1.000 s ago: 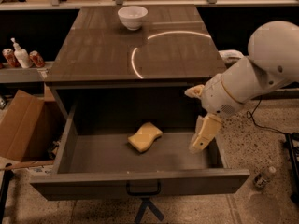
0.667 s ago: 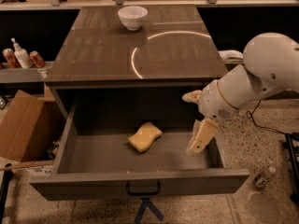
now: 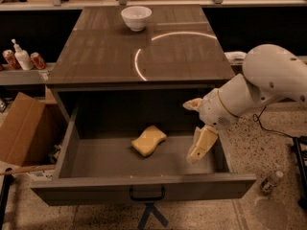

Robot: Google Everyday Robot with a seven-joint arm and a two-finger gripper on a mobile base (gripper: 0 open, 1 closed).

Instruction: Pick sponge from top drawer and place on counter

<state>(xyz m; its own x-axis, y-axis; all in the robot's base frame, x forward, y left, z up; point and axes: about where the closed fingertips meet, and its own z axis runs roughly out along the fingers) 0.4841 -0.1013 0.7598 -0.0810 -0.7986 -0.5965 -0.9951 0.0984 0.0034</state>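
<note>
Sponge [image 3: 149, 140], pale yellow with wavy pinched sides, in top drawer [image 3: 86, 191]; pincer [image 3: 189, 131] spread wide, empty, to its right

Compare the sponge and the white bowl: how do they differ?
The sponge is pale yellow and lies in the top drawer; the white bowl stands upright on the counter. The sponge looks smaller than the bowl. Neither is held: the gripper hangs open beside the sponge.

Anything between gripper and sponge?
Nothing: camera view shows bare top drawer floor between the sponge and the open gripper, low at the drawer's right.
</note>
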